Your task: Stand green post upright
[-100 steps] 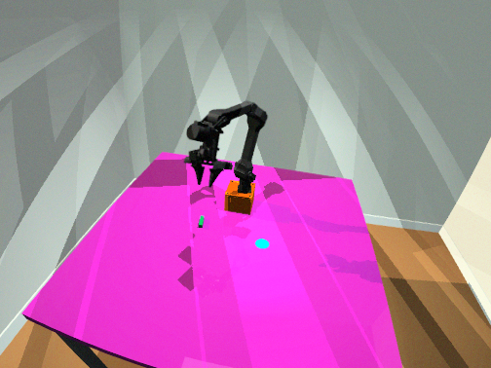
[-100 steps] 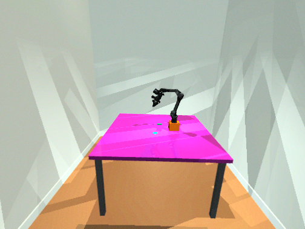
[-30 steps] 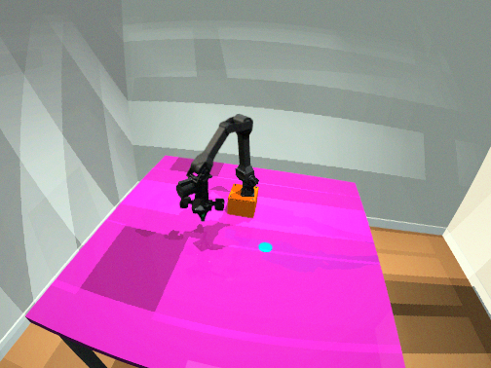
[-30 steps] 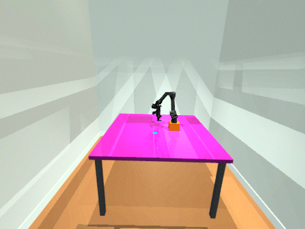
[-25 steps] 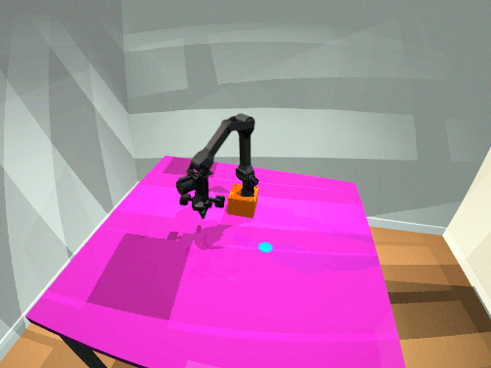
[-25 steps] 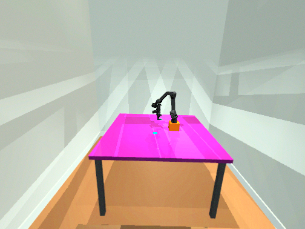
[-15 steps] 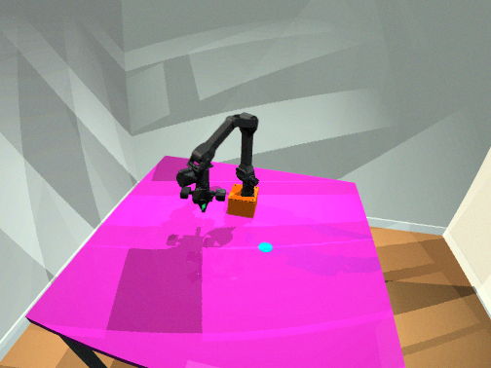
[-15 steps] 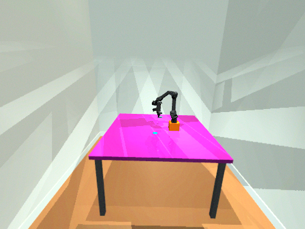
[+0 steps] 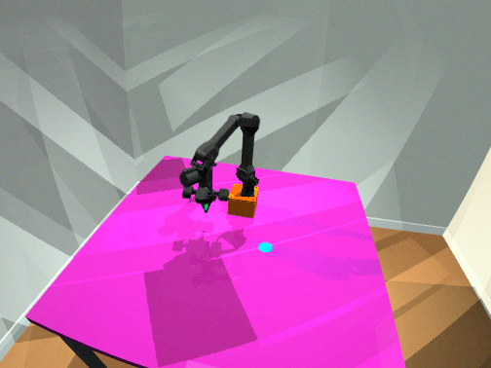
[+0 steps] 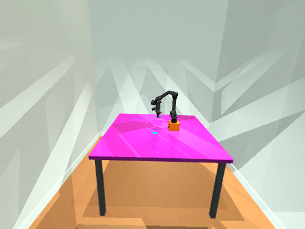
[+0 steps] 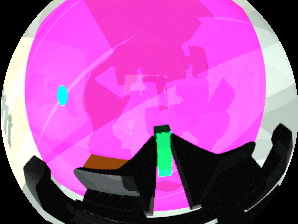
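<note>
The green post (image 10: 160,117) (image 11: 164,156) is pinched between the fingertips of my gripper (image 9: 206,208) (image 10: 158,116) (image 11: 162,138). In the exterior view it looks roughly level, not upright; in the top view only a small green part shows under the fingers. My gripper is shut on the post and points down, holding it above the table, with its shadow apart from it. The cyan circle (image 9: 265,247) (image 10: 155,132) (image 11: 62,95) lies flat on the table, to the right of and nearer than the gripper in the top view, and far left in the wrist view.
The orange base block (image 9: 242,206) (image 10: 173,126) (image 11: 105,162) carries the arm and stands close beside the gripper, to its right in the top and exterior views. The magenta table (image 9: 321,302) (image 10: 181,148) ends beyond the arm at its back edge. Dark shadows fall across the table.
</note>
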You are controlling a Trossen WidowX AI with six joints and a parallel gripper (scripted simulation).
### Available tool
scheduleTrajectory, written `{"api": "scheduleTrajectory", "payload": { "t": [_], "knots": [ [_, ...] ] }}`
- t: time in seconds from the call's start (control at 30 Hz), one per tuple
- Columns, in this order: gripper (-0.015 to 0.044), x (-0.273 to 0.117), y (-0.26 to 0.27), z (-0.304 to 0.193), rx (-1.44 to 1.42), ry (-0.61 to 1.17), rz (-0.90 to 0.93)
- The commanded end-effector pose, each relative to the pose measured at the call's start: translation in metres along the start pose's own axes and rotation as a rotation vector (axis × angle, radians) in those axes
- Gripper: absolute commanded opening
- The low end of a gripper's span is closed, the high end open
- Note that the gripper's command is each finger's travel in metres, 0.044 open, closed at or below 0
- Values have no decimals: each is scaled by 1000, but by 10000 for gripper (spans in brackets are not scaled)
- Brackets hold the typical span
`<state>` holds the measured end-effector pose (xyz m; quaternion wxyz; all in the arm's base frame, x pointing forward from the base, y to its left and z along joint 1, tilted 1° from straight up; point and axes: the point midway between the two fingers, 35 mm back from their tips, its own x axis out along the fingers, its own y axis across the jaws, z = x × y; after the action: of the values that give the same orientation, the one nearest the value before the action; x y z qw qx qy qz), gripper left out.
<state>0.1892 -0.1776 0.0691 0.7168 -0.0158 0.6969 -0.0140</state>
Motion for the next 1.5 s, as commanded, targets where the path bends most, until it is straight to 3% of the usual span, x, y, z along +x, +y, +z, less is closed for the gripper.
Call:
{"api": "scheduleTrajectory", "payload": {
  "t": [0.0, 1.47],
  "knots": [
    [23, -1, 6, 7, -10, -11, 0],
    [23, -11, 121, 76, -504, -12, 18]
  ]
}}
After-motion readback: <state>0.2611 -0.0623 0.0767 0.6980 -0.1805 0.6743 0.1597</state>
